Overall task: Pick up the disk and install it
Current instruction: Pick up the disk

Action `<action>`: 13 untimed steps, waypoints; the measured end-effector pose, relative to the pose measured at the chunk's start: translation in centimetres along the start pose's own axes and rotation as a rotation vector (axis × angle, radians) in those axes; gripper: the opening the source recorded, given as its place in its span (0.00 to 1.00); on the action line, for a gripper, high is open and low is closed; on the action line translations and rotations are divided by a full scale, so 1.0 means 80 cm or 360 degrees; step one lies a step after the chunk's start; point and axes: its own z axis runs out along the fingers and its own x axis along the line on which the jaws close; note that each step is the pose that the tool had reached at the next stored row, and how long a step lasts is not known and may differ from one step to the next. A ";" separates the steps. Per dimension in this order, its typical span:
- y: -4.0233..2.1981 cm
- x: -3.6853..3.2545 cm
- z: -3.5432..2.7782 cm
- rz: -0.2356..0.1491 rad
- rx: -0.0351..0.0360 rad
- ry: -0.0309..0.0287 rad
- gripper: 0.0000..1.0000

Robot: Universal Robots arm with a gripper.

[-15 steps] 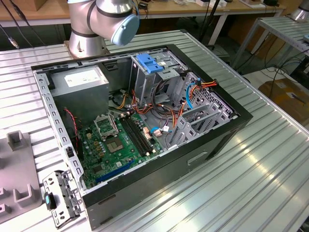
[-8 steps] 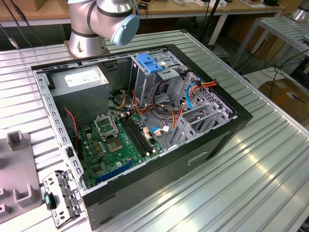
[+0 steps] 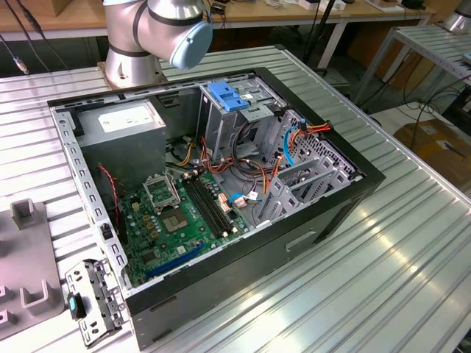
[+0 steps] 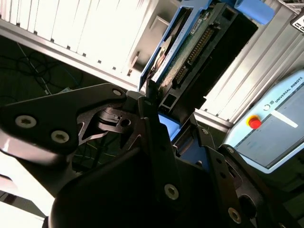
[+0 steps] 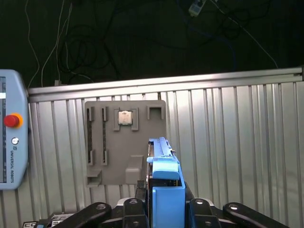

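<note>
The gripper (image 5: 166,209) pinches the disk (image 5: 164,166) off the table, so picking looks done; installing needs its rails square to the drive cage (image 3: 221,132).

silver-grey arm (image 3: 131,40), pale blue joint cap (image 3: 193,43); black linkage fingers (image 4: 159,137), silver screws (image 4: 171,191)

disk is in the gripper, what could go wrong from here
1. The gripper is shut on one end of the disk, and much of the disk sticks out beyond the grip. It may tilt or slip.
2. Loose orange cables hang beside the drive cage in the open case. They could snag the disk.
3. The disk's bare connector edge is exposed and could knock against metal.
</note>
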 end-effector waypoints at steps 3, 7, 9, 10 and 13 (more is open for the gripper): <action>-0.0021 -0.0001 0.0000 0.0000 0.0000 0.00000 0.36; -0.0054 -0.0003 0.0002 0.0000 0.0000 -0.00001 0.36; -0.0069 -0.0004 0.0002 0.0000 0.0000 -0.00001 0.36; -0.0077 -0.0004 0.0002 0.0000 0.0000 -0.00001 0.36; -0.0108 -0.0006 0.0003 0.0000 0.0000 0.00001 0.36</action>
